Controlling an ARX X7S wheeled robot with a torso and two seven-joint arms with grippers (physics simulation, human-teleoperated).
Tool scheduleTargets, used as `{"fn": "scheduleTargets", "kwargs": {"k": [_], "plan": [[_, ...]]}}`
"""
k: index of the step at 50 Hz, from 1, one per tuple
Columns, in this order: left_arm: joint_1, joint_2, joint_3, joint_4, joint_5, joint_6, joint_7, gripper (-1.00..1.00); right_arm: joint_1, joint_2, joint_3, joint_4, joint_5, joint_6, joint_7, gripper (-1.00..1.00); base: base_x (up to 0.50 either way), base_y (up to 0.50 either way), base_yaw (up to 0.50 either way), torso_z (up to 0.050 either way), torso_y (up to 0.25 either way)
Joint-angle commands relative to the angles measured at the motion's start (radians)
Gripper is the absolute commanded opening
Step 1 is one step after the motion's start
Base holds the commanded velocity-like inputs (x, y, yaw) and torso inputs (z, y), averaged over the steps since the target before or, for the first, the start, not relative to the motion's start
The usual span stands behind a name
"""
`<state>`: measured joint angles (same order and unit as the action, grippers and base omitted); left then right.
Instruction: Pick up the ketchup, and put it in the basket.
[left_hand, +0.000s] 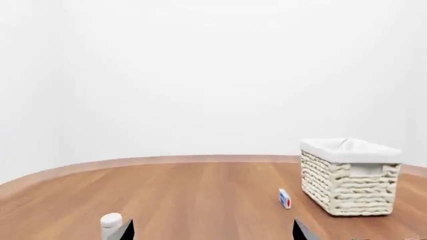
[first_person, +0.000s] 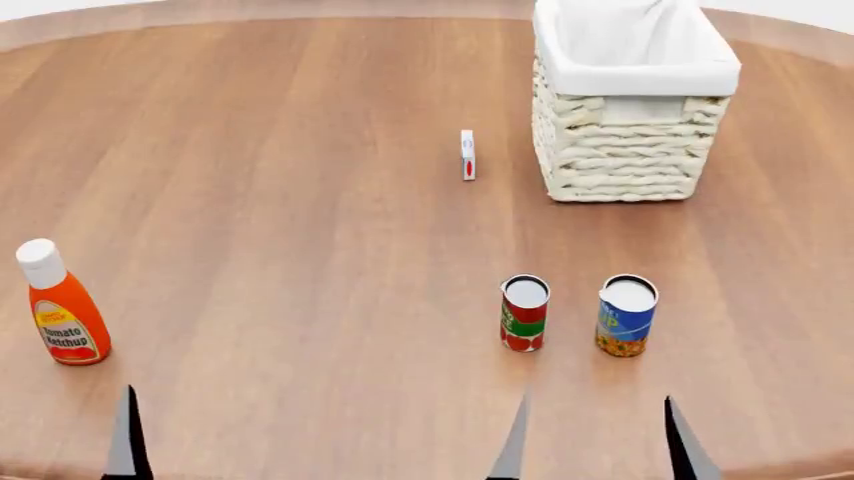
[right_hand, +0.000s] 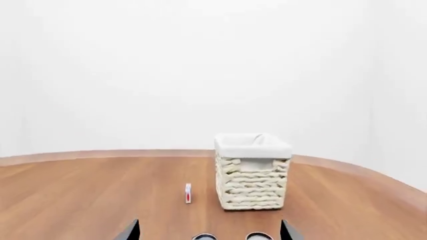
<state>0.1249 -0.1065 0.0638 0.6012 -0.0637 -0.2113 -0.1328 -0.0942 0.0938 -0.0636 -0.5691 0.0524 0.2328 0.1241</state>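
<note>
Well, the ketchup (first_person: 60, 305) stands upright at the table's (first_person: 294, 200) near left, well apart from the basket (first_person: 627, 150) at the far right. Both grippers, left (first_person: 320, 440) and right (first_person: 594, 440), hover spread wide, grasping nothing.

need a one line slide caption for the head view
Orange-red ketchup squeeze bottle stands far left of the cream wicker basket; two cans between, both grippers open, empty.

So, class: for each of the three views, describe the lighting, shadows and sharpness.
Head view: even, diffuse light, the orange-red plastic ketchup bottle casting barely any shadow on the brown wooden table. Left wrist view: slightly soft, white background washed out. Right wrist view: the same flat light, cream woven wicker basket a little blurry.
</note>
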Motion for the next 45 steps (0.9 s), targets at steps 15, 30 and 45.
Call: {"fn": "scheduleTargets", "kwargs": {"k": [15, 30, 45], "plan": [[0.031, -0.052, 0.024, 0.346, 0.002, -0.123, -0.049, 1.00, 0.038, 0.052, 0.004, -0.397, 0.019, 0.250, 0.071, 1.00, 0.00, 0.00, 0.00, 0.000, 0.000], [0.026, -0.065, 0.038, 0.369, -0.003, -0.147, -0.068, 1.00, 0.036, 0.072, -0.004, -0.392, 0.023, 0.241, 0.087, 1.00, 0.22, 0.00, 0.00, 0.000, 0.000], [0.022, -0.076, 0.045, 0.374, -0.013, -0.152, -0.083, 1.00, 0.038, 0.084, -0.007, -0.385, 0.044, 0.243, 0.099, 1.00, 0.50, 0.00, 0.00, 0.000, 0.000]]}}
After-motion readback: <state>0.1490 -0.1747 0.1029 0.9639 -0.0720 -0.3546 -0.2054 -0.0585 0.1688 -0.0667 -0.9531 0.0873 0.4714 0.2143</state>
